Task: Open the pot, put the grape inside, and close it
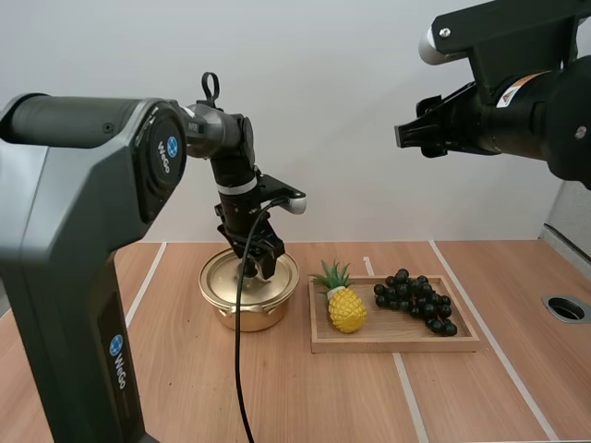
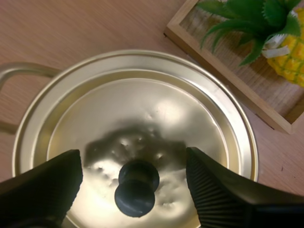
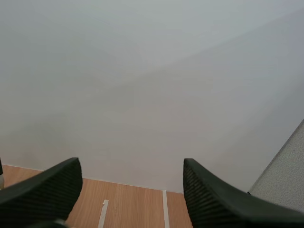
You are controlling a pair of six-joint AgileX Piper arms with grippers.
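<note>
- pot (image 1: 233, 314), lid (image 1: 222, 277): shiny gold; knob (image 2: 137, 187) black
- grapes (image 1: 416, 300): dark purple-black
- pineapple (image 1: 345, 310): yellow, green leaves
- tray (image 1: 397, 342): light wood

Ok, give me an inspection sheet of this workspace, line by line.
Surface: wooden table with white tape lines; a round grommet near its right side.
Job's things: gold pot with its lid on; grapes lying in the wooden tray to the right of the pot.
Clutter: toy pineapple in the tray beside the grapes.
Grippers: left gripper open, fingers either side of the lid's black knob, not pinching it; right gripper open, raised high above the tray, holding nothing.
Cables: nothing seen beyond the robot's own.
Surroundings: plain pale wall behind the table.
</note>
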